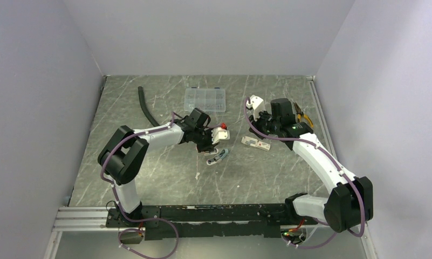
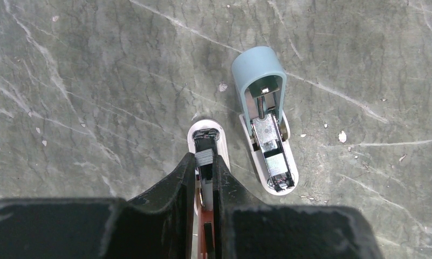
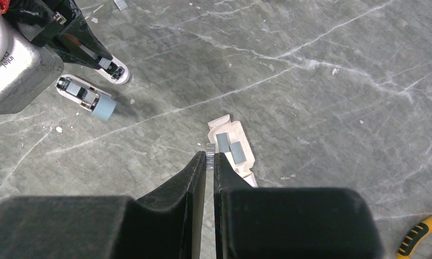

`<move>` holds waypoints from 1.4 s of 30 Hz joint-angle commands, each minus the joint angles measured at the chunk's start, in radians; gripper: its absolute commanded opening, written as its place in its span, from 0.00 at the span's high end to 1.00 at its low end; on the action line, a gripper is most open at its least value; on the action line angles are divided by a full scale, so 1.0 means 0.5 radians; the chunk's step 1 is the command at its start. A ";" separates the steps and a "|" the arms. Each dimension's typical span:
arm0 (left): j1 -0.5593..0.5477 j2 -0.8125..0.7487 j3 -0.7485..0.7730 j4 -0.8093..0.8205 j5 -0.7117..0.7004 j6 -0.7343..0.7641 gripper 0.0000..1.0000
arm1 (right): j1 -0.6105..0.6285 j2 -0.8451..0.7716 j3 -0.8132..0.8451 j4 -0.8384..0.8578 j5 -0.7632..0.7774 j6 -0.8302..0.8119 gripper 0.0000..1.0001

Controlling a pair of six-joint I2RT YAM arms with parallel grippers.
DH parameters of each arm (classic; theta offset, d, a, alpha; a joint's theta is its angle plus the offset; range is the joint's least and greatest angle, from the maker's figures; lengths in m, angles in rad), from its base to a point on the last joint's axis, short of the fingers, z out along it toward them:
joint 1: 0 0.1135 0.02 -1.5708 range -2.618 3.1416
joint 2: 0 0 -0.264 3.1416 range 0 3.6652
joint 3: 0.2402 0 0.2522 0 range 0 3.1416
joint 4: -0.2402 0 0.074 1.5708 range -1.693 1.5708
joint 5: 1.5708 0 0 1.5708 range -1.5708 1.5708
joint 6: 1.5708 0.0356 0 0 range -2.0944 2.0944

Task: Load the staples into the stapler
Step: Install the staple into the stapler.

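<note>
A fixed overhead camera looks down from far behind the open blue stapler (image 1: pixel 218 156), shared by all views; the left wrist camera faces down close above it, the right wrist camera from farther aside.

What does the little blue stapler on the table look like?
The mini stapler has a pale-blue plastic top, a white base and a shiny metal staple channel. It lies swung open on the grey marbled table, channel facing up. Nothing holds it; the red and white stapler under the left pincer sits beside it.
</note>
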 commanded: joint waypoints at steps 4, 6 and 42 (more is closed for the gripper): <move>-0.011 0.000 0.060 -0.016 0.072 0.039 0.97 | -0.010 0.001 0.001 0.046 -0.036 -0.007 0.88; -0.011 -0.018 0.055 -0.007 0.071 0.031 0.97 | -0.010 0.001 0.001 0.046 -0.039 -0.007 0.88; -0.010 -0.109 0.074 0.009 0.044 0.010 0.97 | -0.010 0.019 0.008 0.032 -0.047 -0.007 0.88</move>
